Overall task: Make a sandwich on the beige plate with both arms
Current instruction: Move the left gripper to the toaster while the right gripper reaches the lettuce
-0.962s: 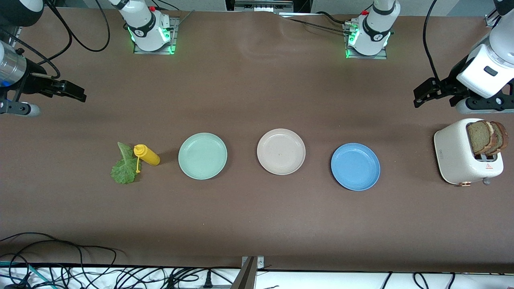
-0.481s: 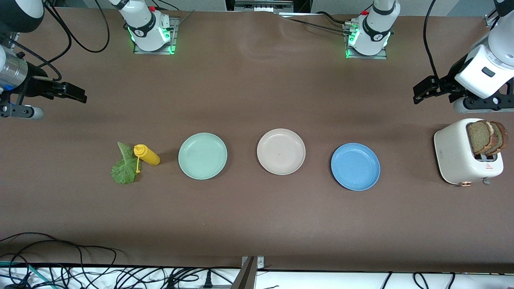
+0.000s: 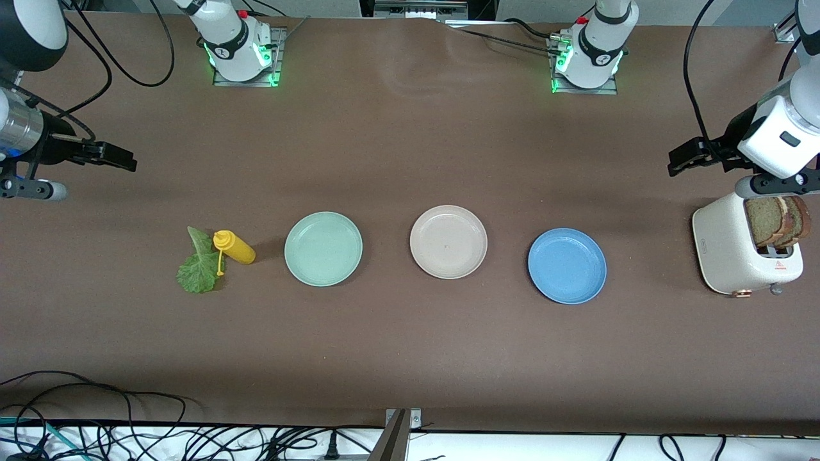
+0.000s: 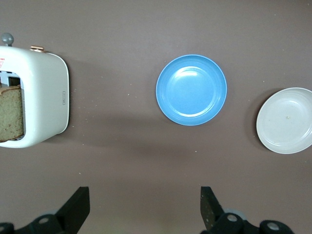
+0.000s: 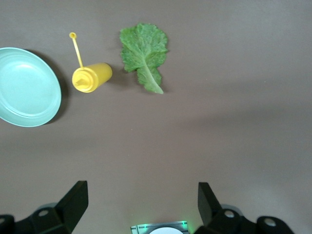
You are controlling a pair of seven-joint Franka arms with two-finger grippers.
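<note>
blue plate (image 3: 567,266), mint plate (image 3: 323,248), yellow bottle (image 3: 235,247)

No readable word, brand or number is found in any of the views. On the white toaster (image 3: 730,246), at the right edge of the front view, a small red triangular warning sign (image 3: 779,264) is seen on its top beside the slots, with a line of red print under it that is too small to be read. A small dark mark on the toaster's side (image 4: 63,97) is likewise not legible.
</note>
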